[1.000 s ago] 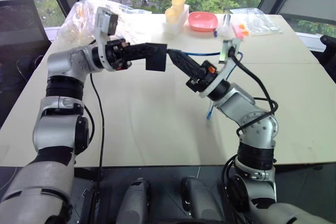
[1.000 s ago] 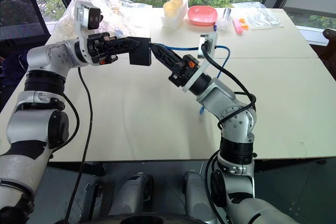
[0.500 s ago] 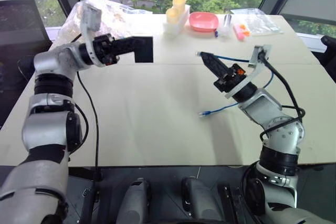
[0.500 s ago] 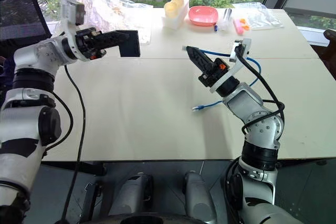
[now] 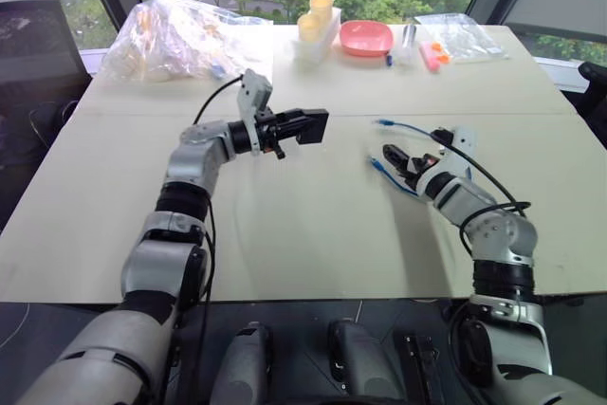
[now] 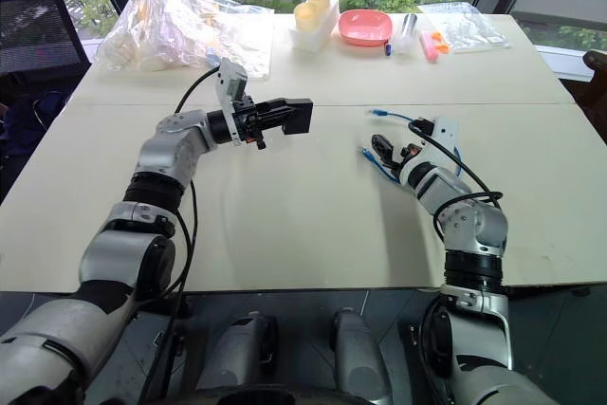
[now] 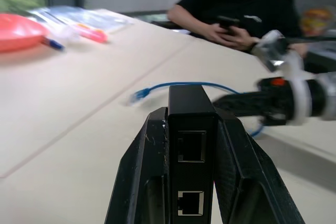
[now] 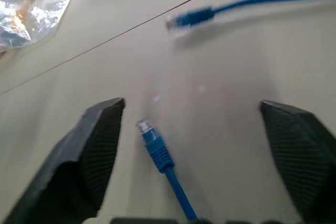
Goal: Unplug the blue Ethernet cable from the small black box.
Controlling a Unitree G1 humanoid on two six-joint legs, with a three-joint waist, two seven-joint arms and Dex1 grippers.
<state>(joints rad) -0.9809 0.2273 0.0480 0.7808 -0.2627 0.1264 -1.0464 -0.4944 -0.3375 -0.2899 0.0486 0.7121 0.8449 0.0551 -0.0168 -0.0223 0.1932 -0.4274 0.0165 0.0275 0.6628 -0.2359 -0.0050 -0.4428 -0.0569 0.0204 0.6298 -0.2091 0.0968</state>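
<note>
No readable text, labels, brand marks or numbers anywhere in these views.

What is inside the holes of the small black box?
Nothing is plugged in. The small black box, clamped in the left gripper, shows two empty ports. The blue Ethernet cable lies loose on the table. The box's far side is hidden.
</note>
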